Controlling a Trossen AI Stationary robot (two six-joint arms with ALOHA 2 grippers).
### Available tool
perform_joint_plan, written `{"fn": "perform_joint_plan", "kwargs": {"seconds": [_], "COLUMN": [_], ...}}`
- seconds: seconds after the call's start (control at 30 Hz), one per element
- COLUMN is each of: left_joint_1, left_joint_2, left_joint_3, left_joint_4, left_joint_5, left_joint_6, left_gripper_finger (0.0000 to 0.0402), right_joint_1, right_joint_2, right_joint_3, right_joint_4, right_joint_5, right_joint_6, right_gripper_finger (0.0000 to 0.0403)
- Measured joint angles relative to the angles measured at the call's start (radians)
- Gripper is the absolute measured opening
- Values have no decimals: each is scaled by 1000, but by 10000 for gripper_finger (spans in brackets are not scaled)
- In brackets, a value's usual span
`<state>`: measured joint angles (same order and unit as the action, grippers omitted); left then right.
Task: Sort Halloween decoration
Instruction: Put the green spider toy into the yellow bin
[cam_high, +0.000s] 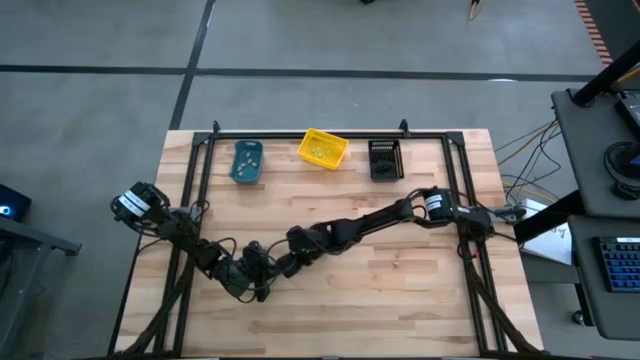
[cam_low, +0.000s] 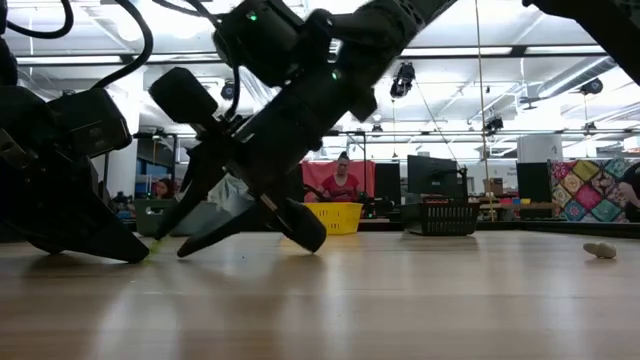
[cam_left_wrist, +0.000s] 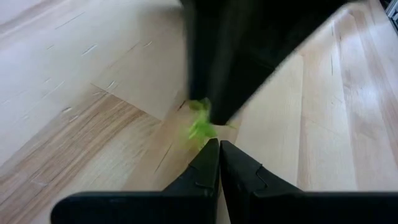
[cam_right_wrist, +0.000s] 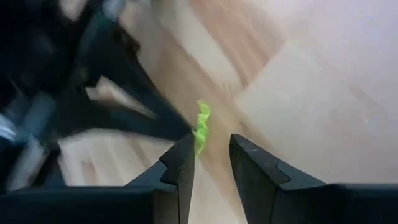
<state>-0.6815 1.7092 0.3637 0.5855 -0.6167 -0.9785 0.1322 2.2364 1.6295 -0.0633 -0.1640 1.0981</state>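
A tiny yellow-green spidery trinket (cam_left_wrist: 201, 124) sits low over the table's near-left part, between my two grippers. My left gripper (cam_left_wrist: 219, 144) is shut, with the trinket at its fingertips. In the low view the trinket (cam_low: 152, 248) shows as a small speck at that gripper's tip. My right gripper (cam_right_wrist: 211, 142) reaches in from the right and is open. One of its fingers stands right beside the trinket (cam_right_wrist: 201, 127), the other a little apart. A pale trinket (cam_low: 600, 250) lies by itself on the table's right part. My left gripper pinches the yellow-green trinket by its near end (cam_left_wrist: 205, 138), only at the free ends of its two fingers, which slant down toward the table. Most of the trinket sticks out beyond the fingertips. I cannot tell whether it rests on the wood or is lifted clear.
Three bins stand in a row at the far edge: teal (cam_high: 247, 162), yellow (cam_high: 322, 149) and black (cam_high: 385, 160). A black frame (cam_high: 330, 134) runs along the far edge and both sides. The right arm (cam_high: 370, 220) lies across the middle. People show in the room beyond.
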Motion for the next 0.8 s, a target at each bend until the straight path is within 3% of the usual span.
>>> {"fn": "perform_joint_plan", "kwargs": {"seconds": [0.17, 0.8], "left_joint_1": [0, 0], "left_joint_2": [0, 0], "left_joint_3": [0, -1], "left_joint_4": [0, 0], "left_joint_5": [-3, -18], "left_joint_6": [2, 11], "left_gripper_finger": [0, 0], "right_joint_1": [9, 14], "right_joint_2": [2, 94], "right_joint_3": [96, 203], "right_joint_4": [-171, -239], "right_joint_5": [64, 26], "right_joint_6": [-101, -117], "right_gripper_finger": [96, 88]}}
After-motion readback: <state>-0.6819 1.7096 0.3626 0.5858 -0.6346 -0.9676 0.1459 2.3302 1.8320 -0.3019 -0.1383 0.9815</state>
